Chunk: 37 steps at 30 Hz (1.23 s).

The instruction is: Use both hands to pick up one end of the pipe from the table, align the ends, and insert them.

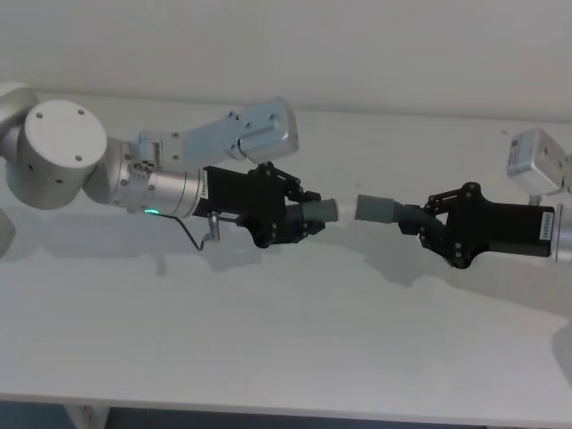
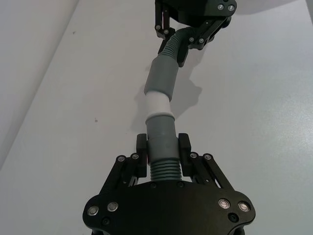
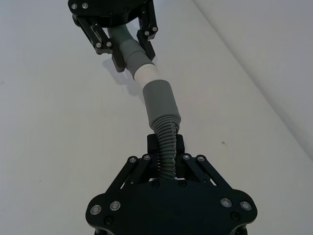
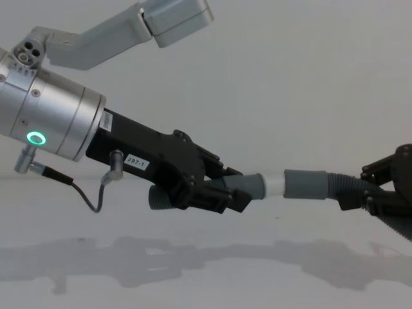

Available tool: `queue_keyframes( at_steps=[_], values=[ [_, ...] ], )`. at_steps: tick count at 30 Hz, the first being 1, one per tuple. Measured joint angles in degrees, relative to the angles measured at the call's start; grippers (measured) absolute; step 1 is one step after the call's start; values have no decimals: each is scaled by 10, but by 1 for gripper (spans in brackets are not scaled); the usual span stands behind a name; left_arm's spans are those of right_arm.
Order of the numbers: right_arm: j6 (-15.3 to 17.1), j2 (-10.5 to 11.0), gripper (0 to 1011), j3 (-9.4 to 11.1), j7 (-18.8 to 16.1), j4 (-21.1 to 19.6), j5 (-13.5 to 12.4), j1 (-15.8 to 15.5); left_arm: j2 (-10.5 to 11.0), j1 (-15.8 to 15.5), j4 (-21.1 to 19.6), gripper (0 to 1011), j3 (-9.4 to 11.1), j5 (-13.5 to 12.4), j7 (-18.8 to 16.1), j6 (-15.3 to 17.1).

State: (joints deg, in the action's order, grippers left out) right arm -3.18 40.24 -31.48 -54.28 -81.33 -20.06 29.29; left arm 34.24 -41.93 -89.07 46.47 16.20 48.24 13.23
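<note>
- Grippers both loaded: your left gripper [image 1: 308,219] is clamped on the straight pipe piece [image 1: 315,214], your right gripper [image 1: 427,223] is clamped on the curved pipe piece [image 1: 393,212].
- Landmark for you: the white tip [image 4: 273,184] on the straight piece's collar [image 4: 253,185].
- Left of that tip in the chest view, the left gripper's fingers [image 4: 215,193] pinch the straight piece at its smooth collar; a stub of ribbed tube sticks out behind them.
- Right of the tip sits the curved piece's smooth grey collar [image 4: 306,184], with its ribbed hose bending down into the right gripper [image 4: 367,193].
- Tip and grey collar look touching, mouth to mouth, in the chest view and in both wrist views; the head view seems to show a pale gap, so you can't be sure how far the tip is seated.
- White of the tip is largely exposed between the two grey collars in the left wrist view [image 2: 158,103].
- Both pieces are held up off the table [image 1: 268,340]; their shadows fall on it below the tip.
- Two pieces lie roughly in one line, the curved one at a slight angle to the tip.
- Green ring light [image 4: 35,138] glows on the silver wrist well to the left of the tip; a thin grey cable [image 4: 84,193] loops under it.
</note>
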Motion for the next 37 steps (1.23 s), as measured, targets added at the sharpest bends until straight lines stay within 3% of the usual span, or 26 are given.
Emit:
queue_keyframes(
  at_steps=[37],
  values=[
    [-1, 1, 173, -7, 5, 2, -4, 5, 3, 2, -8, 365, -2, -4, -19, 23]
  ],
)
